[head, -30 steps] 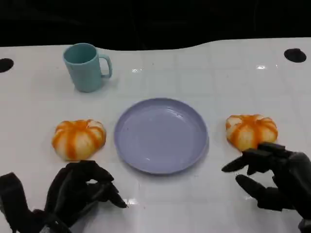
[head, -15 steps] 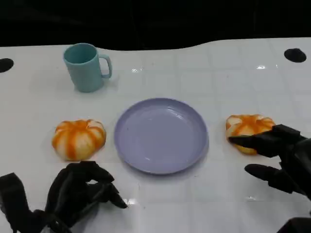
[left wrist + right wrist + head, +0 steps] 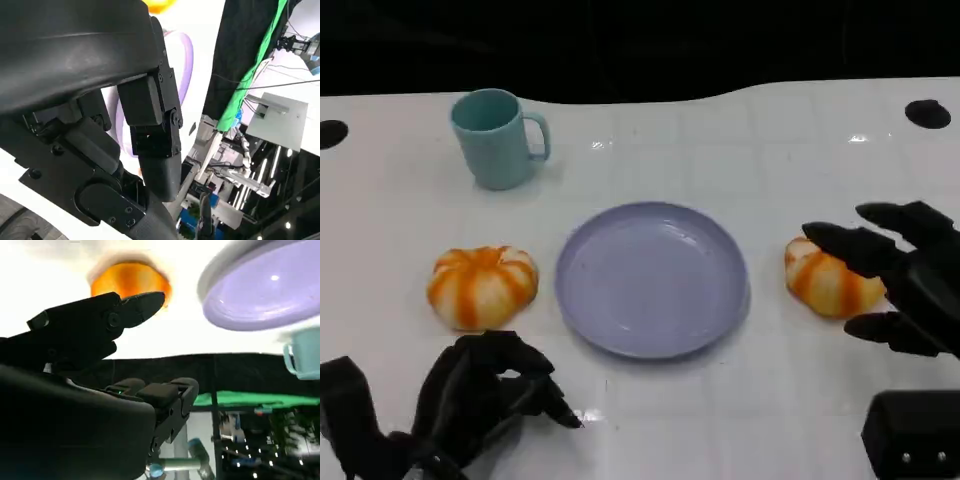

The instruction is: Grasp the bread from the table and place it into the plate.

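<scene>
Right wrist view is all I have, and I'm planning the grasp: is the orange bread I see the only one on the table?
Observer: No. A second bread lies left of the plate, just beyond the left hand.
Operator: Is that hand holding anything?
Observer: No, its fingers are curled in with nothing in them.
Operator: And my own hand?
Observer: The right hand is spread around the right bread, fingers above and in front of it, not yet closed on it.

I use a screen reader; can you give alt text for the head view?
The right robot hand, fingers spread, reaches around a bread roll right of an empty plate. A second roll lies left of it, a mug behind, the left robot hand curled near.
</scene>
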Tool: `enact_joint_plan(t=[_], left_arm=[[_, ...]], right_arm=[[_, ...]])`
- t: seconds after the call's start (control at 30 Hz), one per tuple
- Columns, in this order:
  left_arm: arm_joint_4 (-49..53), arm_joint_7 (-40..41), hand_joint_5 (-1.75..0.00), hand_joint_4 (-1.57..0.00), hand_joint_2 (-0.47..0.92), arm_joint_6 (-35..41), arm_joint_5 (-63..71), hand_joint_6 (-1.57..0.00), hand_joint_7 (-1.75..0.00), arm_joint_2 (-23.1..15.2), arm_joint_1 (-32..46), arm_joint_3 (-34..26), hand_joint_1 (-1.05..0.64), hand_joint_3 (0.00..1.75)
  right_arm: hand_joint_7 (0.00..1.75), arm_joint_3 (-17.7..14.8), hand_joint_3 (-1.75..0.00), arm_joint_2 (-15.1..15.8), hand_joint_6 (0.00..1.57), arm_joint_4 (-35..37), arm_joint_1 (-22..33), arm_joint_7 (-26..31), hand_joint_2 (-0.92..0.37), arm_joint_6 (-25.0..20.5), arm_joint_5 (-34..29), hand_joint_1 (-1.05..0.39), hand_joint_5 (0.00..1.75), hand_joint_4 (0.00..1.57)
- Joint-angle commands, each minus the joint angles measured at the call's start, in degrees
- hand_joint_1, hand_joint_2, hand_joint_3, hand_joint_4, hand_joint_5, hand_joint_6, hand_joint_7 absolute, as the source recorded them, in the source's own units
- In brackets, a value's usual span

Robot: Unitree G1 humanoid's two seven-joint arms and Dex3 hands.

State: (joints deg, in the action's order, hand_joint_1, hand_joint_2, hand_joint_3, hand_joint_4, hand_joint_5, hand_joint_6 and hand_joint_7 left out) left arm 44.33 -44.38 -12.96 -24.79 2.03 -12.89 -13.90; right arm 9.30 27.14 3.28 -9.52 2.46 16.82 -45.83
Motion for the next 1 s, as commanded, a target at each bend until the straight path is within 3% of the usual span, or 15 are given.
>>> enact_joint_plan(t=[0.03, 0.17, 0.57, 1.0], left_arm=[[0.03, 0.17, -0.61, -1.57, 0.61, -0.46, 0.33, -1.57, -0.38, -0.9, -0.41, -0.14, -1.05, 0.0], [0.03, 0.13, -0.61, -1.57, 0.61, -0.34, 0.18, -1.57, -0.38, -0.87, -0.4, -0.23, -1.05, 0.0], [-0.3, 0.39, -0.6, -1.57, 0.62, -0.48, 0.33, -1.57, -0.37, -0.87, -0.14, -0.23, -1.05, 0.0], [-1.16, -0.19, -0.6, -1.57, 0.6, 0.52, -0.34, -1.57, -0.37, -0.88, 0.44, -0.4, -1.05, 0.0]], right_arm=[[0.0, 1.89, 0.0, 1.1, 0.25, 1.16, -2.79, -2.49, -0.79, -2.71, -1.55, -0.43, 0.23, 0.0], [0.0, 4.87, 0.0, 0.52, 0.23, 5.2, -5.82, -2.97, -0.78, -4.71, -3.56, -0.42, 0.22, 0.01], [0.01, 13.36, -0.01, -2.39, 0.26, 24.25, -17.08, 2.4, -0.77, -5.09, -6.07, -0.37, 0.25, 0.09], [0.0, 19.11, 0.0, -7.17, 0.27, 46.84, -27.19, 9.74, -0.77, -4.06, -5.11, -0.33, 0.19, 0.14]])
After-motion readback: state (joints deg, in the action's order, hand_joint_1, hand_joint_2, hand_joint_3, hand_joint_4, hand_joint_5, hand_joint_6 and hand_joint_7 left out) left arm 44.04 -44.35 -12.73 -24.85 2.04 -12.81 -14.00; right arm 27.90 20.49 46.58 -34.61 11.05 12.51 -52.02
